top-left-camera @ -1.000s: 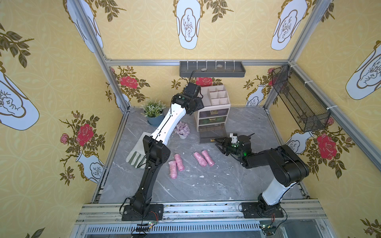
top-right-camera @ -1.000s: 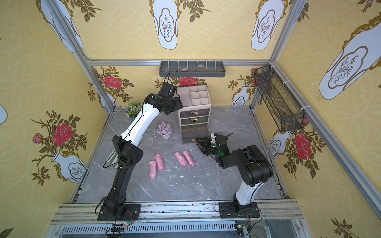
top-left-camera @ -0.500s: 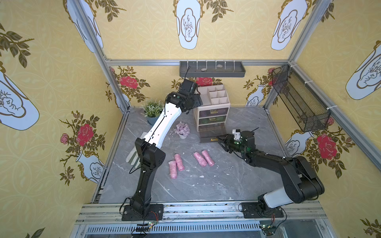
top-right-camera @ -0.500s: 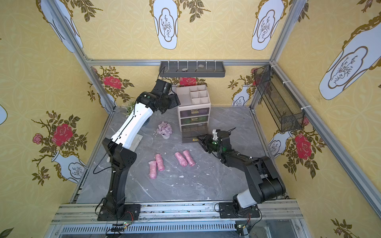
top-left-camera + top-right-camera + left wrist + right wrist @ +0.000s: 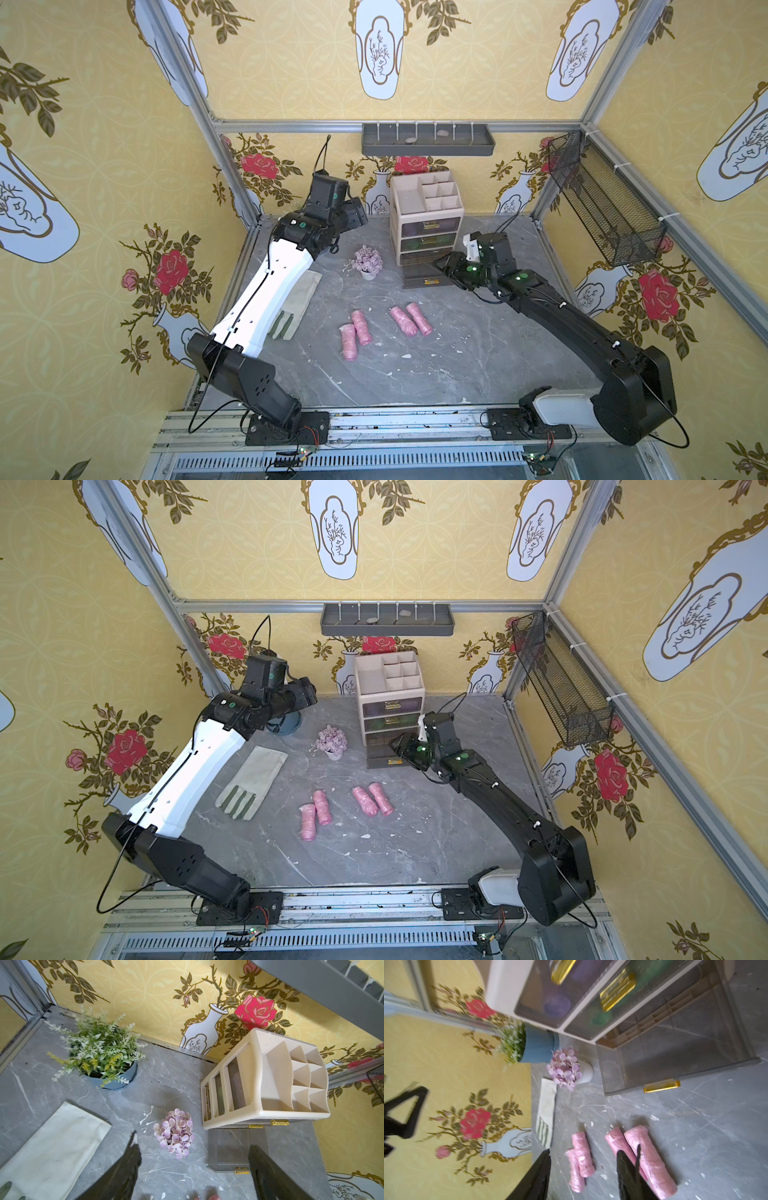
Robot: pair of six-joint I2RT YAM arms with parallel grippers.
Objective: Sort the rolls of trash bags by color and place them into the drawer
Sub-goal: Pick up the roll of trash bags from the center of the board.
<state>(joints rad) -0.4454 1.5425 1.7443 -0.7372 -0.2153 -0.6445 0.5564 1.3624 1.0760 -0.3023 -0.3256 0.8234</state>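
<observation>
Done: purple rolls [image 5: 557, 1002] and green rolls [image 5: 602, 1016] are in the organizer's [image 5: 424, 199] upper drawers. Remaining: four pink rolls [image 5: 419, 318] in front of the organizer; bottom drawer [image 5: 415, 274] pulled out, empty. The left gripper [image 5: 193, 1142] and right gripper [image 5: 583, 1151] are both spread, empty.

Grey marble tabletop [image 5: 457, 357], flecked with white bits. On it: four pink trash-bag rolls [image 5: 360, 328] mid-table in two pairs, a work glove [image 5: 253, 783], a blue-potted plant [image 5: 101, 1051], a lilac flower pot [image 5: 365, 261], and a beige drawer organizer [image 5: 426, 208] with its bottom drawer [image 5: 424, 277] pulled out.
</observation>
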